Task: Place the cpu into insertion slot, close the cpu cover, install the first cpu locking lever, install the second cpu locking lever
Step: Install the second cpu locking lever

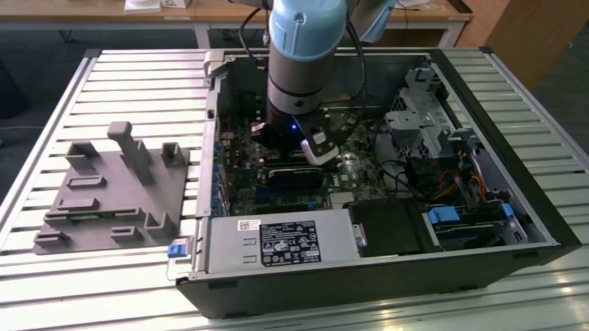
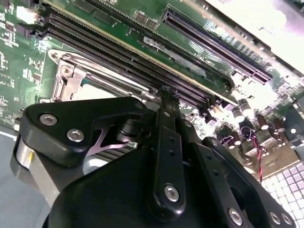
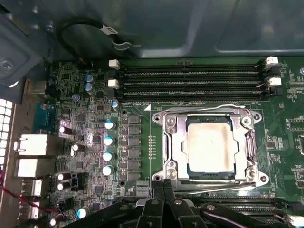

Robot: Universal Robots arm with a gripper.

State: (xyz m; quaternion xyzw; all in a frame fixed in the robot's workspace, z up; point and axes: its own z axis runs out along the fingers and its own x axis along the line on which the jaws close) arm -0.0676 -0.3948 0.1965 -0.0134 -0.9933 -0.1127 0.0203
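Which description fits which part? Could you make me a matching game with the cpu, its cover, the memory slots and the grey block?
1 cpu
2 cpu cover
3 memory slots
4 grey block

a long black rows
b on the slatted table
c pale square inside the frame
d silvery frame around the chip

Pairs: 1-c, 2-d, 3-a, 4-b

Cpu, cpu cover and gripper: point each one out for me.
cpu (image 3: 211, 148), first wrist view: middle of its pale metal top.
cpu cover (image 3: 174, 147), first wrist view: side bar of the silvery frame lying around the chip.
gripper (image 3: 164, 186), first wrist view: tips of its black fingers, beside the socket's edge.
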